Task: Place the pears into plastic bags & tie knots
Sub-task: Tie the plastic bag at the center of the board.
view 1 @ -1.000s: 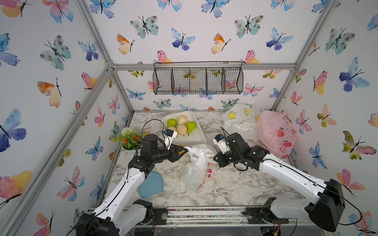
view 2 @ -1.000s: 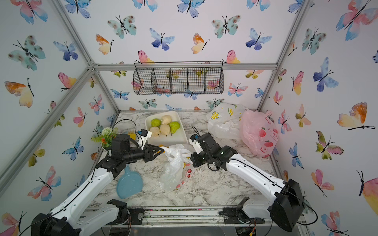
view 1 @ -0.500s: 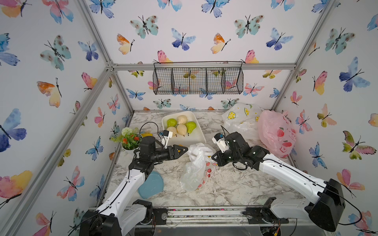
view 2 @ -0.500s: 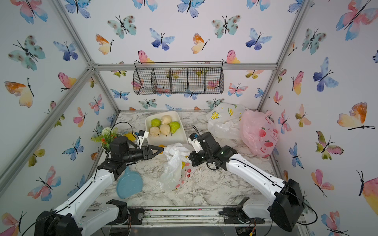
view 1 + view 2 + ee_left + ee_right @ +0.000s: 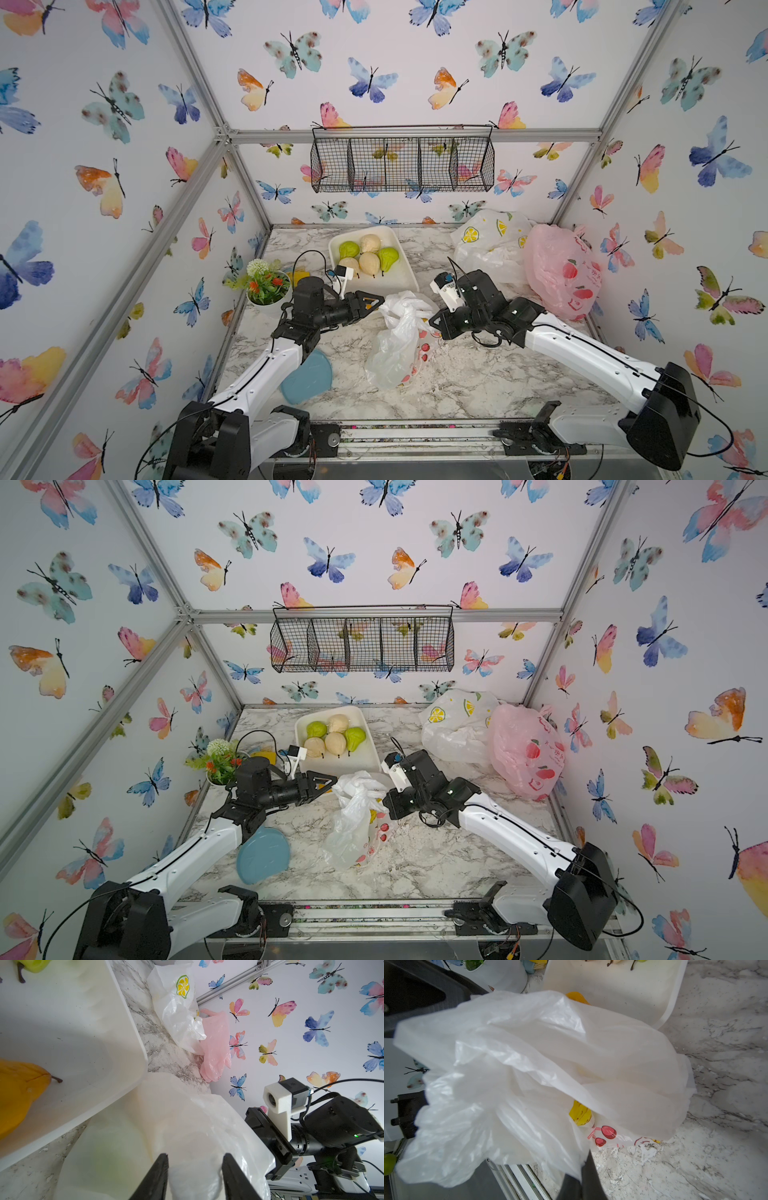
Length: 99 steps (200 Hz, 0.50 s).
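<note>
Translucent white plastic, the cartoon-print bag (image 5: 395, 345) stands on the table (image 5: 478, 374), pinched by the pressed-together right claw (image 5: 586, 1165), apparently to steady it, while the half-spread left claw (image 5: 195, 1159) straddles its bunched top, likely for knotting.

On the grey-veined marble tabletop (image 5: 478, 374), a thin translucent white plastic bag with cartoon prints (image 5: 401, 332) lies between the left pincer (image 5: 376, 300) and the right pincer (image 5: 434, 324). Just beyond the left pincer sits a white rectangular plastic tray (image 5: 395, 278). Five small green and cream toy pears (image 5: 368, 255) cluster at its far end, and an orange-yellow toy pear (image 5: 18, 1093) lies in the corner nearest that pincer. Beyond the right pincer, a white lemon-print plastic bag (image 5: 486, 245) touches a pink fruit-print plastic bag (image 5: 561, 270). A white pot of artificial flowers (image 5: 266, 286) stands outward of the left pincer, and a round blue plate (image 5: 307, 376) lies nearer the robot, under the arm.
</note>
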Each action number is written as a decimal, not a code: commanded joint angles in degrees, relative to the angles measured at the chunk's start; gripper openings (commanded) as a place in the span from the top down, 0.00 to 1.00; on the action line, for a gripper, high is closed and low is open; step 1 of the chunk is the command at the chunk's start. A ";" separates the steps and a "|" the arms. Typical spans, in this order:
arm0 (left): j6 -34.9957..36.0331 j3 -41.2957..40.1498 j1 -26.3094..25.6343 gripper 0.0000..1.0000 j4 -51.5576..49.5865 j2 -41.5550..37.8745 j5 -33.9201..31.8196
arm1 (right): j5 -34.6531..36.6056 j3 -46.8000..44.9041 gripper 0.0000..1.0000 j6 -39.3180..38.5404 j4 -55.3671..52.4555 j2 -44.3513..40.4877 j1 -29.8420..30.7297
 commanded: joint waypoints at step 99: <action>7.68 6.21 8.99 1.00 -13.21 -5.53 -6.26 | 15.62 0.57 0.97 3.96 -10.74 -2.35 -1.14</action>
